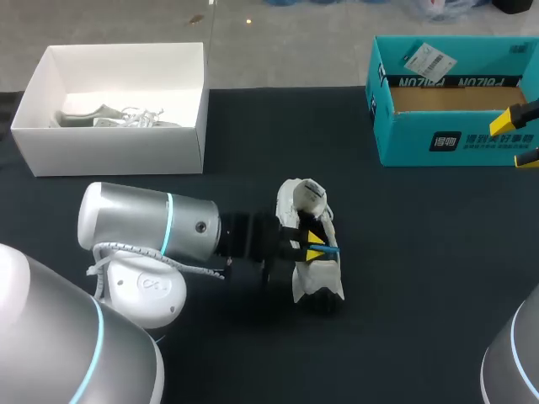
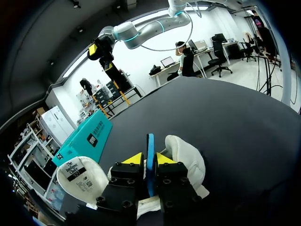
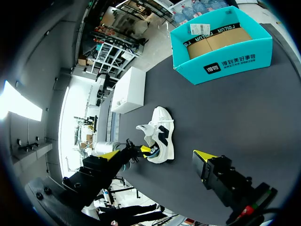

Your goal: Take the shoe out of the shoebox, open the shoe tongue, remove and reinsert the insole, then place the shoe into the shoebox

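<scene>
Since the insole [image 2: 150, 141] shows as a thin blue sheet, I judge it light and floppy, likely to buckle if it is pushed from one end. A hold on its edge suits it, though the shoe may need steadying so that it does not drag along. The left tool [image 2: 149, 159] is clamped on that edge, both yellow tips pressed against the blue strip from two sides, right over the opening of the shoe [image 1: 310, 252]. The shoe itself seems light and soft in the upper and stiffer at the sole. Its heel collar or the side of its sole would be safer places to grip than the limp tongue [image 2: 80, 176].

It is a white trainer with black marks on its side and a padded white collar. The tongue is folded out and shows a printed label on its inner face. The shoe lies near the middle of the dark counter [image 1: 421, 278], well apart from the teal shoebox [image 1: 450, 101] at the far right and from a white box [image 1: 118, 143] at the far left, which holds another pale shoe [image 1: 109, 118]. The right tool [image 1: 520, 137] hangs by the shoebox's right end, fingers apart and holding nothing.
</scene>
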Action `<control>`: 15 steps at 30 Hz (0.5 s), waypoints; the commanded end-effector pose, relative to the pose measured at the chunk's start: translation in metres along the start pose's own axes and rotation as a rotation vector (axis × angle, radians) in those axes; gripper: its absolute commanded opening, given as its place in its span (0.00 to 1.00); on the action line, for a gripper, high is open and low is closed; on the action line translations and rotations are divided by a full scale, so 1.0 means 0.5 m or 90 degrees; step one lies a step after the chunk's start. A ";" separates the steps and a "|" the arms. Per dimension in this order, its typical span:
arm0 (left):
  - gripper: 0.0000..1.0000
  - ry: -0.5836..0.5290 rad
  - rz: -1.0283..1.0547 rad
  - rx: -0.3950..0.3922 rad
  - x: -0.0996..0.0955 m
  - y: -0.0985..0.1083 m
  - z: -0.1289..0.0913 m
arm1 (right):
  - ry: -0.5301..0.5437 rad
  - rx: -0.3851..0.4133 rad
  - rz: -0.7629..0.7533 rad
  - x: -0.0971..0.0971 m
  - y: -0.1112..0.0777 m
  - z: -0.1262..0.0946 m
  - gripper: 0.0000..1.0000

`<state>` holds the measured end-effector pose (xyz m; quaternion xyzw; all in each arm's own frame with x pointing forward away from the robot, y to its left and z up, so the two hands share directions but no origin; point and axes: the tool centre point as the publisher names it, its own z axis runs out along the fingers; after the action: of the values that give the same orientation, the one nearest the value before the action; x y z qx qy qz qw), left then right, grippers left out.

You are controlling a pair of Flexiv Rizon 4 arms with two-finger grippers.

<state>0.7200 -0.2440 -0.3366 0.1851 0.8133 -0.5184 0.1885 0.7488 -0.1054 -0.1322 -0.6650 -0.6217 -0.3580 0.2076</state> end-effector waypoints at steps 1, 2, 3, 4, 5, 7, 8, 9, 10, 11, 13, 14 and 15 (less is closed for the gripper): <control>0.00 0.005 -0.006 0.001 0.007 0.010 0.006 | -0.002 0.001 0.001 0.000 0.001 0.001 1.00; 0.00 0.008 -0.007 0.003 0.007 0.013 0.010 | -0.002 0.001 0.001 0.000 0.001 0.001 1.00; 0.00 0.012 -0.008 0.004 0.007 0.017 0.015 | -0.002 0.001 0.001 0.000 0.001 0.001 1.00; 0.00 0.018 -0.011 0.002 0.006 0.021 0.020 | -0.002 0.001 0.001 0.000 0.001 0.001 1.00; 0.00 0.019 -0.011 0.003 0.005 0.025 0.024 | -0.002 0.001 0.001 0.000 0.001 0.001 1.00; 0.00 0.025 -0.014 0.000 0.003 0.036 0.029 | -0.002 0.001 0.001 0.000 0.001 0.001 1.00; 0.00 0.026 -0.015 0.001 0.002 0.041 0.031 | -0.002 0.001 0.001 0.000 0.001 0.001 1.00; 0.00 0.029 -0.021 -0.002 0.000 0.047 0.032 | -0.002 0.001 0.001 0.000 0.001 0.001 1.00; 0.00 0.032 -0.023 -0.006 -0.001 0.052 0.033 | -0.002 0.001 0.001 0.000 0.001 0.001 1.00; 0.00 0.031 -0.023 -0.005 -0.003 0.058 0.034 | -0.002 0.001 0.001 0.000 0.001 0.001 1.00; 0.00 0.033 -0.027 -0.011 -0.007 0.067 0.033 | -0.002 0.001 0.001 0.000 0.001 0.001 1.00; 0.00 0.033 -0.027 -0.012 -0.010 0.071 0.033 | -0.002 0.001 0.001 0.000 0.001 0.001 1.00; 0.00 0.034 -0.030 -0.016 -0.011 0.075 0.032 | -0.002 0.001 0.001 0.000 0.001 0.001 1.00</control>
<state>0.7372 -0.2422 -0.3626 0.1764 0.8251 -0.5119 0.1614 0.7488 -0.1054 -0.1322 -0.6650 -0.6217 -0.3580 0.2076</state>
